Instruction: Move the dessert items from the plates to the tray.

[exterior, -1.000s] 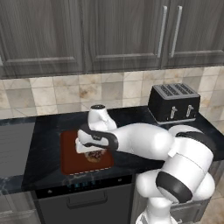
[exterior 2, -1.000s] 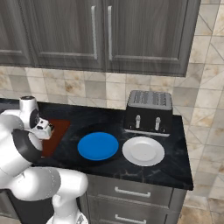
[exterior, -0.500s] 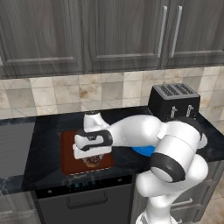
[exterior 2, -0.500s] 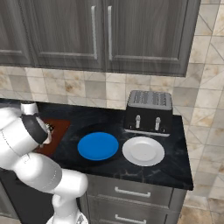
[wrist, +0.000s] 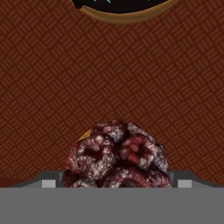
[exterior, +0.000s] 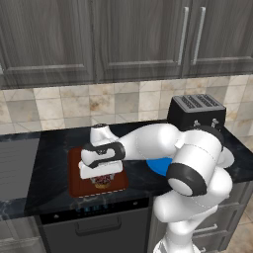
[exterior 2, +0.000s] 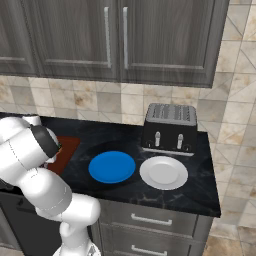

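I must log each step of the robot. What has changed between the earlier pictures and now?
The gripper has come lower over the reddish-brown rectangular tray, where the small berry-topped sweet is held between its jaws. The bright blue plate, white plate and black toaster stayed as before.

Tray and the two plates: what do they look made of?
Tray: reddish-brown, matte, with a woven herringbone texture, possibly wicker or embossed plastic. Blue plate: smooth, evenly coloured, plastic or glazed ceramic. White plate: smooth with a soft sheen, likely ceramic.
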